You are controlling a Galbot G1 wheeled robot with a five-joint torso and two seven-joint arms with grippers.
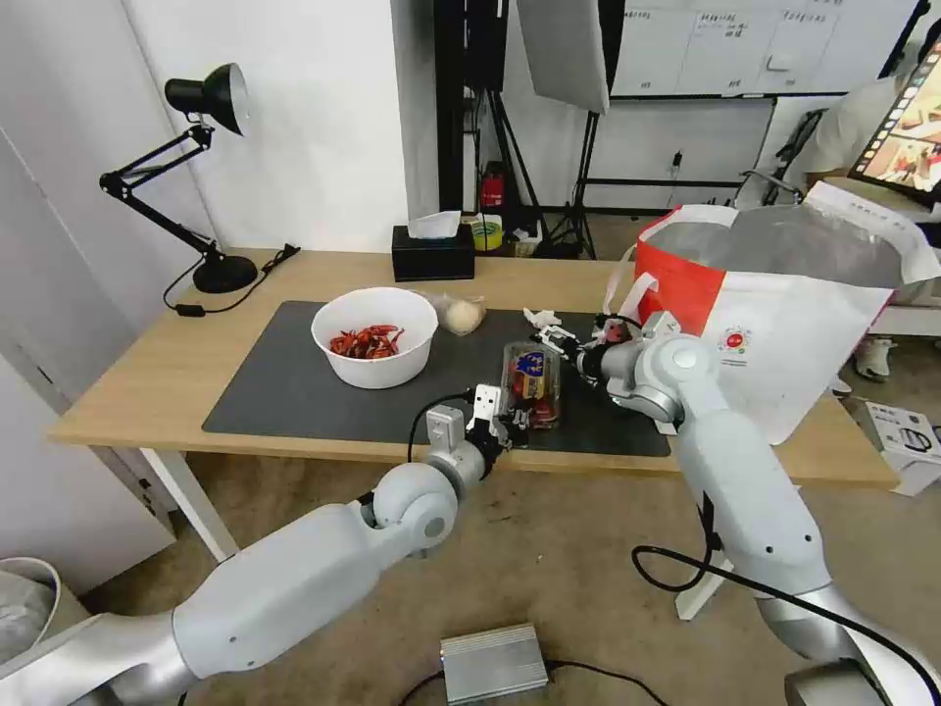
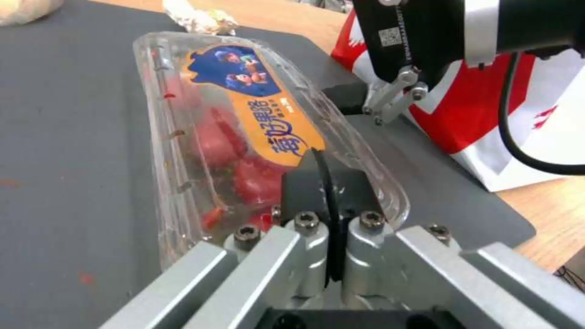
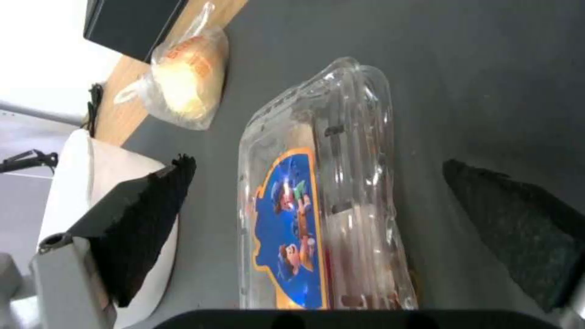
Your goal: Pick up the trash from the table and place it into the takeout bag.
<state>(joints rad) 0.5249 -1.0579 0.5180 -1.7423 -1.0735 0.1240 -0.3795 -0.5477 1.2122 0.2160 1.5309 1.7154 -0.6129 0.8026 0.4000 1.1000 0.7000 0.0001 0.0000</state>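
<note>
Nearest you, the left gripper (image 2: 329, 183) pinches the near rim of the clear hinged box (image 1: 532, 380) of red bits on the dark mat; treat it as light, slick and easily crushed, so hold that stiff rim. Your right gripper (image 3: 317, 210) straddles the box's far end, spread wide. Beyond, the bowl (image 1: 374, 336) holds chilli scraps, and the takeout bag (image 1: 784, 314) gapes on the tabletop (image 1: 127, 382).

The white round bowl of chilli scraps (image 1: 373, 335) is sitting left of the clear hinged plastic box (image 1: 530, 378) on the dark grey mat (image 1: 284, 387). The large white takeout bag (image 1: 784, 314) is standing right of the box.
</note>
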